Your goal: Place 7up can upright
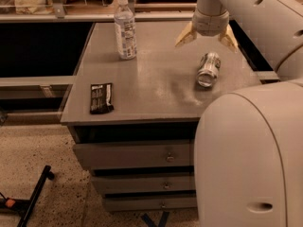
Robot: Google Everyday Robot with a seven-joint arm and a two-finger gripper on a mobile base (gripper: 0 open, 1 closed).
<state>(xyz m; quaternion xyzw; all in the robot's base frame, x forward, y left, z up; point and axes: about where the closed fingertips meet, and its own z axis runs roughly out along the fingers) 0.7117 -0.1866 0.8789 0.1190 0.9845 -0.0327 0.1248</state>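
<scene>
If clipped off-centre, liable to roll toward 3 o'clock edge of grey table (156, 86): silvery-white, green-marked metal 7up can (208, 69), lying sideways at 6 o'clock of cream two-finger gripper (207, 41). Jaws wide apart, empty.

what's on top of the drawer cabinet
Upright water bottle, black packet, 7up can on its side; the open gripper hovers near it. Robot body hides the front right corner.

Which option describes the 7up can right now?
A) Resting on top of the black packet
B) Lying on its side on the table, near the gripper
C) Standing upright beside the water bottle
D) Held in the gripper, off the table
B: the 7up can lies on its side on the table, and the gripper hangs open just beyond it, holding nothing.
</scene>
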